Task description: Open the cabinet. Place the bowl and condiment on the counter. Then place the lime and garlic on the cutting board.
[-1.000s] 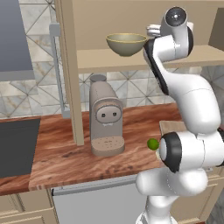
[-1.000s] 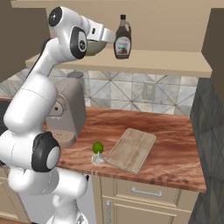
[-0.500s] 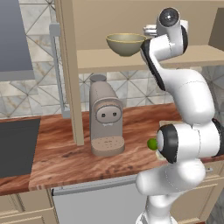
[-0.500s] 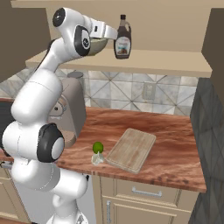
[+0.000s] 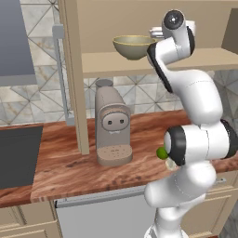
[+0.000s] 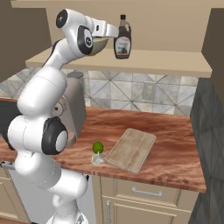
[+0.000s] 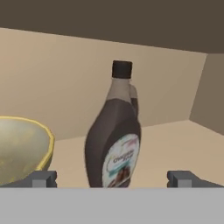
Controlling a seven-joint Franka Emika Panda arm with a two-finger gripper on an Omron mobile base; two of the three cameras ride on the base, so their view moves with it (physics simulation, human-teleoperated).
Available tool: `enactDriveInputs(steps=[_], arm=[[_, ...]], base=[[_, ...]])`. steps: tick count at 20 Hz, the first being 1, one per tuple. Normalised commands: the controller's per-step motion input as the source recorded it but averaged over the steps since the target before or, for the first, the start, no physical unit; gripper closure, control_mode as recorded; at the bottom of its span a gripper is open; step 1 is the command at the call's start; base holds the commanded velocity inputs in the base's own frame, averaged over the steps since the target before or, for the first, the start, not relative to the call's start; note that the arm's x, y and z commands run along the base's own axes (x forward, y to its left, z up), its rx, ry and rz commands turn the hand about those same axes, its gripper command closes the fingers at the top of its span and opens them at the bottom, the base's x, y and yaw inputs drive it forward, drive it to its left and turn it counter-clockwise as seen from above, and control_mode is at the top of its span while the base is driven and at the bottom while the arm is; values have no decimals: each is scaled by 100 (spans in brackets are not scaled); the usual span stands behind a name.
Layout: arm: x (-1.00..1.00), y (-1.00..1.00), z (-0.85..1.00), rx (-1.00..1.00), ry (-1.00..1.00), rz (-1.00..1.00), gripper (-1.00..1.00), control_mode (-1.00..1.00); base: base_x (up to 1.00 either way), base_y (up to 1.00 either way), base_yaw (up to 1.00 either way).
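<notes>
While the bowl [image 5: 133, 47] sits on the cabinet [image 5: 153, 60] shelf at the upper middle of the left base view, the arm's wrist has swung closer in beside it over the last second, with the lime [image 5: 162, 153] low at right centre. From the right base view, the gripper [image 6: 114, 31] has advanced to just short of the condiment [image 6: 122, 38] at the top centre. Through the hand view, the bottle stands centred between wide-spread fingertips [image 7: 44, 178], nothing held; a grasp looks imminent.
</notes>
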Motion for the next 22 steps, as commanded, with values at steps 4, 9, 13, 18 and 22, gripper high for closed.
enactDriveInputs(steps=[4, 9, 13, 18, 22], arm=[[25, -3, 0, -3, 2, 0, -100, -100], [27, -5, 0, -2, 1, -2, -100, -100], [26, -6, 0, -1, 2, -8, -100, -100], [25, -7, 0, 1, 2, -10, -100, -100], [23, -10, 0, 7, 0, -11, -100, -100]], base=[[0, 0, 0], [0, 0, 0], [0, 0, 0], [0, 0, 0], [0, 0, 0]])
